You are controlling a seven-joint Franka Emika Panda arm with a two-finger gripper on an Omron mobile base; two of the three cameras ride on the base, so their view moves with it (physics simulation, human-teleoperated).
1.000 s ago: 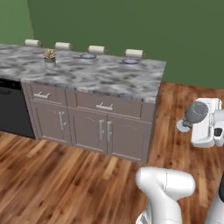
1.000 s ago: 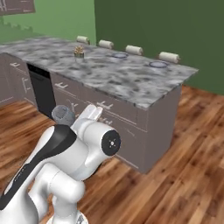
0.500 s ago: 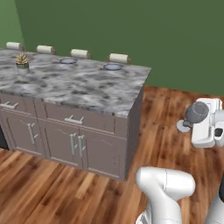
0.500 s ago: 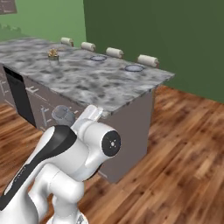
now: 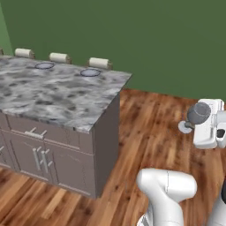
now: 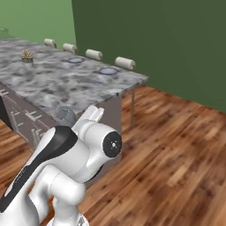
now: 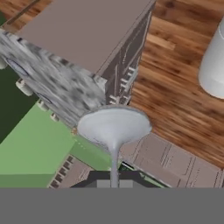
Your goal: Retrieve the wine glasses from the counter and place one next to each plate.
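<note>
Gripper (image 7: 114,186) pinched tight on the thin stem of a wine glass (image 7: 114,127). In the hand view the stem runs from between the dark finger tips to the flat, pale round foot, which sits just ahead of the hand. Same glass seen in the left base view (image 5: 197,114) held off to the arm's right over the wood floor, and in the right base view (image 6: 65,115) just beside the arm's upper link. Glass is carried, well clear of any surface.

Marbled island (image 5: 66,99) lies ahead and left. Two pale plates sit near its far edge: the nearer plate (image 5: 90,73) toward the island's end corner, the farther plate (image 5: 44,65) further along. Stools (image 5: 99,63) line the far side behind them. Small potted plant (image 6: 27,55) further down the top.

Handling judgement:
- Glass looks light, rigid and brittle; the thin stem is the weak point.
- Smooth surface, likely slippery. A stem grip resists slipping down but may let the bowl swing or twist.
- Stem hold is sound here: it keeps the fingers clear of bowl and foot, so the foot can land flat.
- Top-heavy, so it should be set down upright and gently, foot fully on the marble beside a plate, not on its rim.
- Release only once the foot is seated.

Foot of the glass is in plain view; cannot tell its tilt exactly.
</note>
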